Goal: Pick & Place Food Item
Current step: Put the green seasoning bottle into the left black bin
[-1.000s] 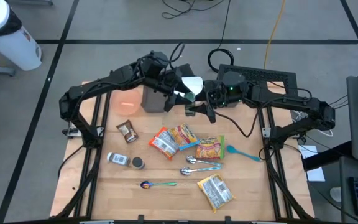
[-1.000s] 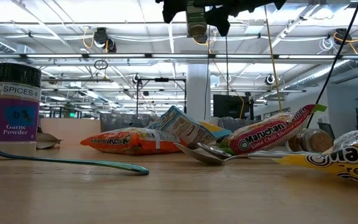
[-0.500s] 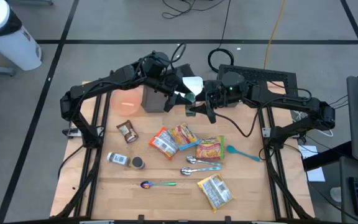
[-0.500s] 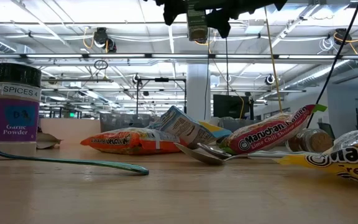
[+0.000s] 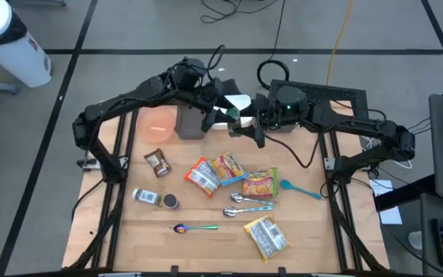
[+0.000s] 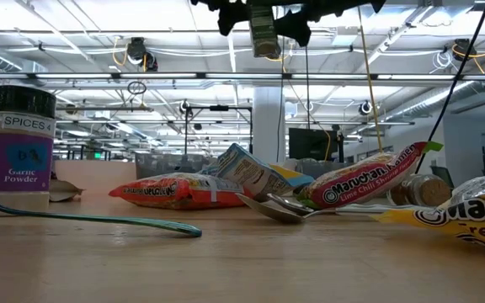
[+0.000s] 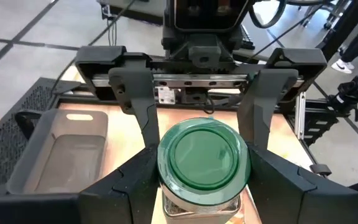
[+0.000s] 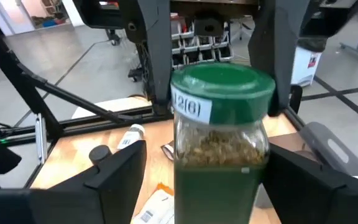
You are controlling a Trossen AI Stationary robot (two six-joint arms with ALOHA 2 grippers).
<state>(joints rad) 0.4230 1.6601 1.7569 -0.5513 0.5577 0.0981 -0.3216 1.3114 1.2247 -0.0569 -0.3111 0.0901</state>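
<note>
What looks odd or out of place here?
Nothing looks spilled or broken. A green-lidded jar hangs in mid-air, gripped by the left gripper with the right gripper open around it. Below, one spice bottle lies on its side.

Bright, even light comes from the ceiling strip lamps [image 6: 99,38], which glare white in the low view. Shadows around the ramen packets [image 5: 223,173] are soft and faint. In that low view the tabletop [image 6: 242,269] in front of the packets is blurred.
</note>
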